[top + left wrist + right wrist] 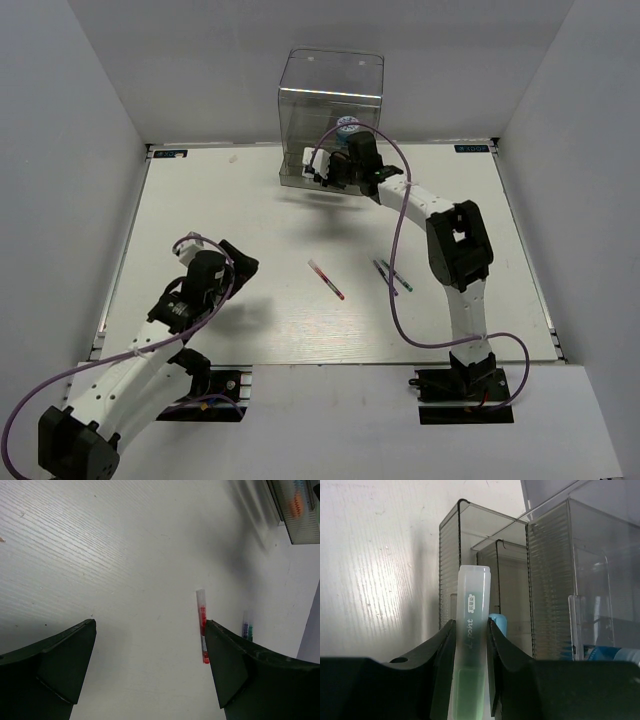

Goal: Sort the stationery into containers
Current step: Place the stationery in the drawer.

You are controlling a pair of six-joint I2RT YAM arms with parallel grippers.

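Observation:
My right gripper point(322, 170) is shut on a short green marker point(470, 645) with a frosted cap, held upright in front of the open compartments of the clear plastic box point(330, 100); the box also shows in the right wrist view point(550, 565). A light-blue marker point(499, 624) stands just behind my right finger. The blue-and-white jar point(349, 127) sits inside the box. A red pen point(326, 279) and two dark pens point(392, 276) lie mid-table. My left gripper point(243, 262) is open and empty above the table, left of the red pen point(202, 625).
White walls close in the table point(250, 200) on three sides. An orange-tipped marker point(297, 504) shows blurred inside the box in the left wrist view. The two dark pens point(247, 630) lie right of the red pen there.

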